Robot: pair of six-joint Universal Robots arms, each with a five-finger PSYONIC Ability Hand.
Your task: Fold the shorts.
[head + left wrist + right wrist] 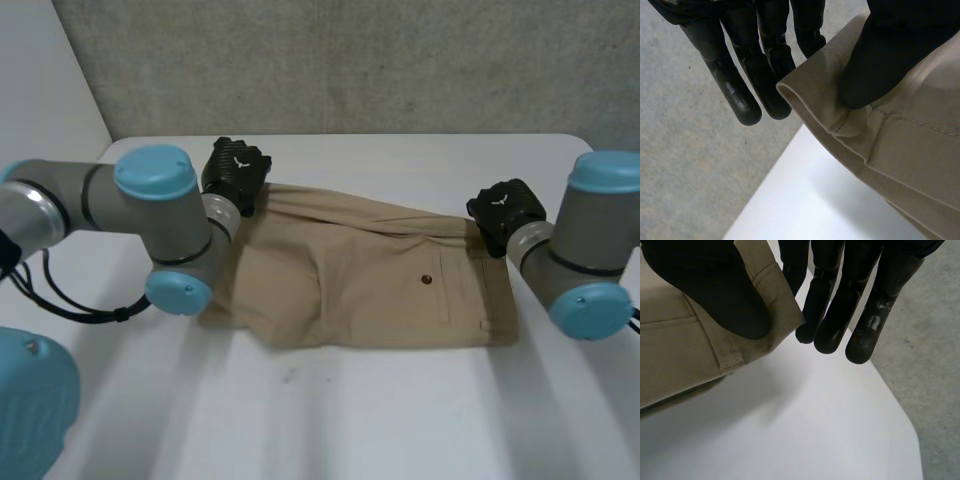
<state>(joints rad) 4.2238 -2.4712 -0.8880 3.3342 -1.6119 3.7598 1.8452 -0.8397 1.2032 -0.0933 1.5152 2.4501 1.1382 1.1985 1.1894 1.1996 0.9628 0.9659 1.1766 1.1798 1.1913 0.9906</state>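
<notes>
Tan shorts (370, 275) lie folded lengthwise across the white table (380, 420), with a small dark button on a back pocket. My left hand (236, 172) holds the far left corner of the shorts; in the left wrist view its thumb (880, 65) presses the hem of the shorts (815, 100) against straight fingers (742, 95). My right hand (506, 210) holds the far right corner at the waistband; in the right wrist view its thumb (725, 295) pinches the waistband corner of the shorts (775, 315) against the fingers (840, 315). Both held corners are lifted slightly off the table.
The table's far edge (400, 137) runs just behind both hands, with grey floor beyond it. The left arm's wrist (165, 230) hangs over the shorts' left end. Bare tabletop lies in front of the shorts.
</notes>
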